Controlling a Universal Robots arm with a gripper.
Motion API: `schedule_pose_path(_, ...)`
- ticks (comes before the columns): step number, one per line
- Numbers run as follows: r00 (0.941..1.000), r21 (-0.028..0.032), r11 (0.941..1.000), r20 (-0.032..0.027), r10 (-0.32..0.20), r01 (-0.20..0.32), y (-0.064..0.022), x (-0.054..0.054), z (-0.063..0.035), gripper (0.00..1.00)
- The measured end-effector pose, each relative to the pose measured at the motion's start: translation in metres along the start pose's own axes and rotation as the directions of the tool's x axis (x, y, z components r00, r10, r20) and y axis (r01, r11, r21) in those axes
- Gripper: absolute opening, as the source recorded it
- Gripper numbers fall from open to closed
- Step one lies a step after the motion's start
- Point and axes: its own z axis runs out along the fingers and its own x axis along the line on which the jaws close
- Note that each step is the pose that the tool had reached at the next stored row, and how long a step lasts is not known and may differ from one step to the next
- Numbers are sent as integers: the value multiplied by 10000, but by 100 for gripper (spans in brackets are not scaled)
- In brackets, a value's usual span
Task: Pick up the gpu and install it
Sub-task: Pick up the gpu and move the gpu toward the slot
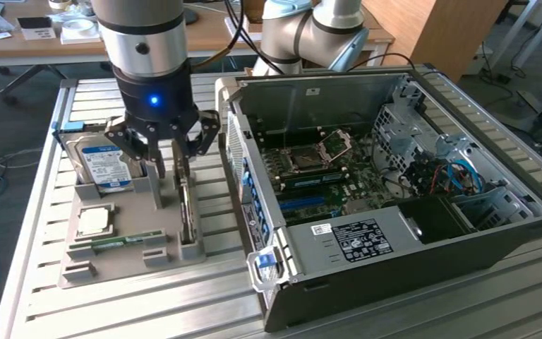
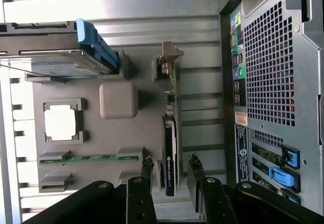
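The gpu (image 2: 170, 153) is seen standing upright on its long edge, slotted into a grey holder tray (image 1: 121, 212) on the counter (image 1: 82, 311). From above it is shown edge-on: a thin green circuit board, a dark face with a small green mark along one half, and a pale silver metal bracket at one end. It is set along the tray's side nearest the open computer case (image 1: 459, 261).

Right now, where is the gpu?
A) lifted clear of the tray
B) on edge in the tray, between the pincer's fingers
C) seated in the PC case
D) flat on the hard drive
B: the gpu stands on edge in the tray, and the open pincer straddles it with gaps on both sides.
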Motion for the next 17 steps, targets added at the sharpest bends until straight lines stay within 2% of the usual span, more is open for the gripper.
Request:
schedule_pose_path(8,10000,8,10000,2,2,-2,-1,-2,56,42)
schedule_pose_path(12,10000,9,10000,1,0,0,-5,-6,122,42)
schedule_pose_path(17,10000,8,10000,2,-1,1,-4,-16,131,42)
